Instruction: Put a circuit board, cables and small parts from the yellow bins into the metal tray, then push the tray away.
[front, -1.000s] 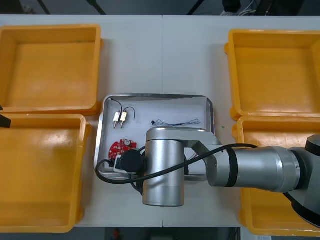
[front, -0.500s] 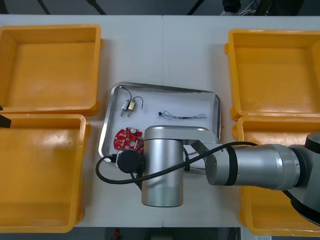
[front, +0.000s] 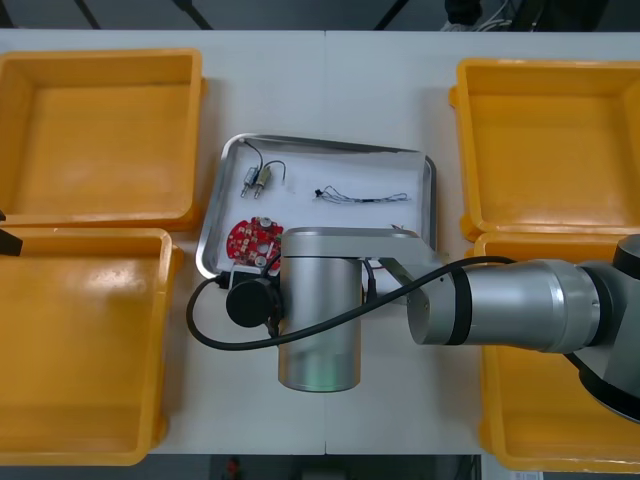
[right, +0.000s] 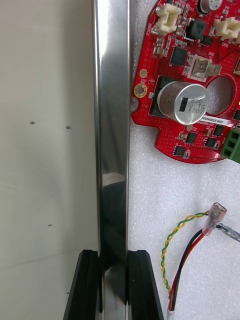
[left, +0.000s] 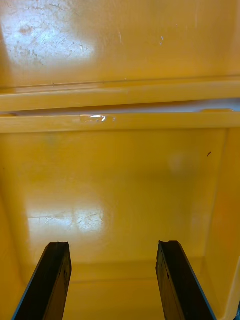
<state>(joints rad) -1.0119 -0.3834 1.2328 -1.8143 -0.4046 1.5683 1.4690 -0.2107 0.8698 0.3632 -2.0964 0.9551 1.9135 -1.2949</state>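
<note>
The metal tray (front: 330, 143), white inside, lies askew between the yellow bins. It holds a round red circuit board (front: 250, 240), small metal parts (front: 257, 178) and a twisted blue and white cable (front: 365, 195). My right arm (front: 318, 310) reaches over the tray's near edge. In the right wrist view my right gripper (right: 114, 260) is shut on the tray's shiny rim (right: 112, 125), with the circuit board (right: 187, 80) and a green and yellow cable (right: 185, 245) just inside it. My left gripper (left: 112, 250) hangs open over a yellow bin's floor (left: 120, 170).
Two yellow bins stand at the left (front: 100, 130) (front: 80, 340) and two at the right (front: 550, 140) (front: 487, 420). Bare table (front: 330, 80) lies beyond the tray's far edge. A black cable loop (front: 205, 335) hangs off my right wrist.
My right gripper has shut on the tray's near rim. The tray has slid away from me and turned, its left side now farther out.
</note>
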